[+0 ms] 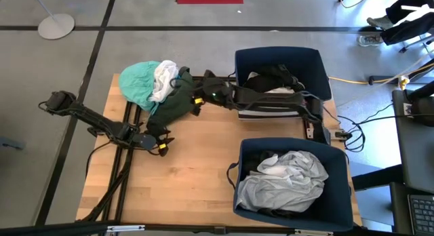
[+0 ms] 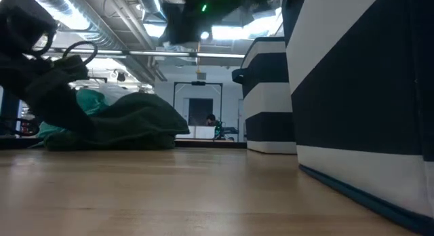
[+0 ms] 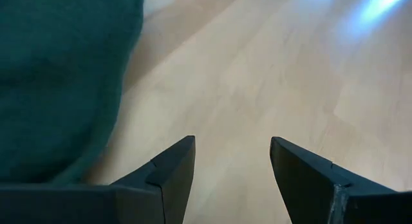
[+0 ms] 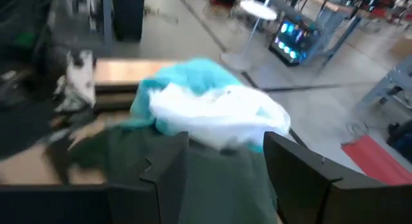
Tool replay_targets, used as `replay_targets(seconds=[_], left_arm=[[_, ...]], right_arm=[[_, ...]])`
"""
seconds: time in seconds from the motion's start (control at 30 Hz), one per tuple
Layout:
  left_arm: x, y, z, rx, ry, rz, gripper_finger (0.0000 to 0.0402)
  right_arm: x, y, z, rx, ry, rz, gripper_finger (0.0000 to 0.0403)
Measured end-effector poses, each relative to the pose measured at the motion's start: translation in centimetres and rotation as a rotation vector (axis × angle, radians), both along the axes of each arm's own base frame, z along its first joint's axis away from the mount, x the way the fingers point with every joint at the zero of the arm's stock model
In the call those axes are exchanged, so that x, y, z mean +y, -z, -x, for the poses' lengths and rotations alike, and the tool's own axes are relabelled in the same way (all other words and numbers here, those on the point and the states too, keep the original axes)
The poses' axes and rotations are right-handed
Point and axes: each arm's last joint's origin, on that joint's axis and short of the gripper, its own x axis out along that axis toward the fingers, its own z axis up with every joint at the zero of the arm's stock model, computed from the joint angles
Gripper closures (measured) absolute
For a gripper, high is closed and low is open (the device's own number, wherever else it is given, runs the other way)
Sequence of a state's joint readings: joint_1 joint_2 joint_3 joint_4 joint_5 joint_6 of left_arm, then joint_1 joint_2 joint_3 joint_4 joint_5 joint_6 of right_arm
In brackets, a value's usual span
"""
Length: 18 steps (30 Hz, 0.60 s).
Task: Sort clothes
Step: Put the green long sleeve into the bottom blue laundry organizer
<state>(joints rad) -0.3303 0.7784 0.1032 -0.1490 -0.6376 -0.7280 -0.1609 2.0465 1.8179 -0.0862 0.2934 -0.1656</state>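
Wooden worktop [image 1: 196, 175] carrying everything. Two navy bins [image 1: 281, 70] along its right edge: far one holding dark clothes, near one [image 1: 291, 185] holding a grey garment [image 1: 285, 182] and a white one. Heap at worktop's far left corner: teal piece [image 1: 137, 81], white piece [image 1: 163, 79], dark green garment [image 1: 173, 104] on the heap's near side. Right claw [image 1: 188, 87] over the green garment beside the white piece, fingers spread apart, empty. Left claw [image 1: 163, 142] just nearer than the heap, above bare wood, fingers parted, empty.
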Motion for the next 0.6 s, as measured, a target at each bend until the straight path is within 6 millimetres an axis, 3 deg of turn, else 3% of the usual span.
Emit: replay_targets(seconds=[0.33, 0.6], left_arm=[[-0.1, 0.7, 0.5, 0.034, 0.005, -0.006, 0.0208], [-0.1, 0.6, 0.5, 0.032, 0.002, -0.010, 0.0208]], right_arm=[[-4.9, 6.5, -2.8, -0.059, 0.008, -0.016, 0.0201], [-6.1, 7.9, -3.1, -0.095, -0.005, -0.126, 0.0201]])
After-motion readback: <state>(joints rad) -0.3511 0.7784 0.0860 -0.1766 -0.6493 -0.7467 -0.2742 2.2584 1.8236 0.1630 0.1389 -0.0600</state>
